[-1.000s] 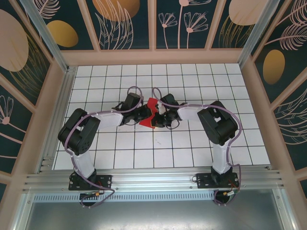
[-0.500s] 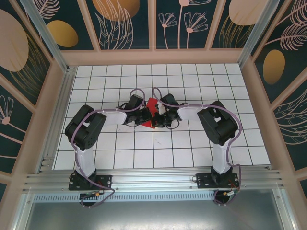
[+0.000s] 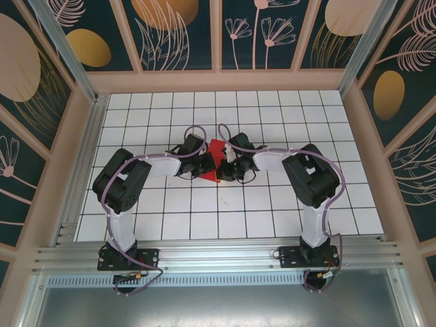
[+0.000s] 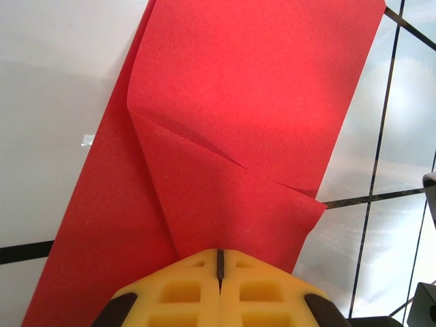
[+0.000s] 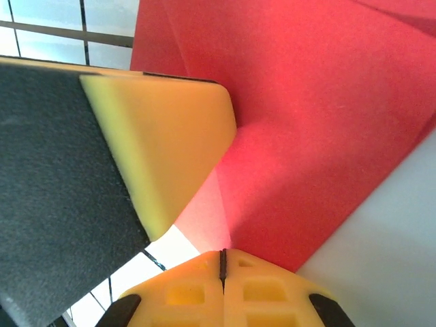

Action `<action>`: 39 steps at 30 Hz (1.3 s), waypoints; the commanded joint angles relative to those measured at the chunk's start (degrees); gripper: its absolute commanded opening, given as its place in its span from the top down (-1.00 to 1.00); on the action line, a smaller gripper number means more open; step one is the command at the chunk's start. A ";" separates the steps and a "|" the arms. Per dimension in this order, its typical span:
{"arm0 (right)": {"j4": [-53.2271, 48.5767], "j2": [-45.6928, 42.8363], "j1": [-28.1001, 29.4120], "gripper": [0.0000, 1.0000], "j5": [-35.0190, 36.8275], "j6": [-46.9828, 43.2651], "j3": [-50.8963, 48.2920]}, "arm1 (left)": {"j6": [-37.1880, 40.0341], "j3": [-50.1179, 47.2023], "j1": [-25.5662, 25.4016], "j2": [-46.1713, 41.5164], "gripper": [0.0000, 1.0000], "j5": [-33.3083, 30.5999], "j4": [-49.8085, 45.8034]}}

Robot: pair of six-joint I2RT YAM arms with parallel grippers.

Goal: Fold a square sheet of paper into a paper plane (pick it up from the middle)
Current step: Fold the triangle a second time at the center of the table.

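Grid table (image 3: 272,204); square sheet of paper (image 4: 238,102) between left hand (image 4: 219,262), right hand (image 5: 223,260)

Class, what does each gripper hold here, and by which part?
Cannot be told. The left gripper and right gripper are shut against the red paper, but pinching or just pressing is unclear.
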 commanded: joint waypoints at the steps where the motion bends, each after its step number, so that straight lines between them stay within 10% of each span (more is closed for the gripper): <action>1: -1.76 -1.22 -0.42 0.91 1.30 0.47 -2.12 | -0.13 -0.39 0.05 1.23 0.93 -1.22 -1.35; 39: -9.20 1.57 -0.02 0.96 7.01 -1.43 -6.94 | 5.98 9.38 7.79 7.91 0.93 -10.95 -6.98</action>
